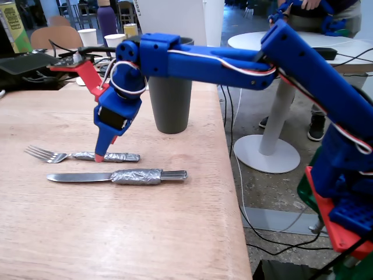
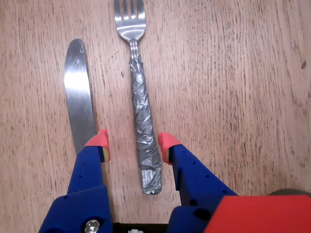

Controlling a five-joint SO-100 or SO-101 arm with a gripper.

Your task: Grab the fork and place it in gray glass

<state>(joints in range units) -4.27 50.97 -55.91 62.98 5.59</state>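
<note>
The fork (image 1: 81, 156) lies flat on the wooden table, tines to the left in the fixed view, its handle wrapped in crinkled foil tape. In the wrist view the fork (image 2: 141, 111) runs up the frame, and my gripper (image 2: 135, 144) is open with one red-tipped finger on each side of the taped handle, not touching it. In the fixed view the gripper (image 1: 100, 156) points down with its tip at the handle. The gray glass (image 1: 170, 105) stands upright behind the arm, its rim partly hidden by the blue arm.
A foil-wrapped knife (image 1: 116, 176) lies parallel to the fork, just in front of it; its blade (image 2: 79, 94) is beside my left finger. White paper cups (image 1: 114, 39) stand at the table's back. The table edge (image 1: 230, 175) is to the right.
</note>
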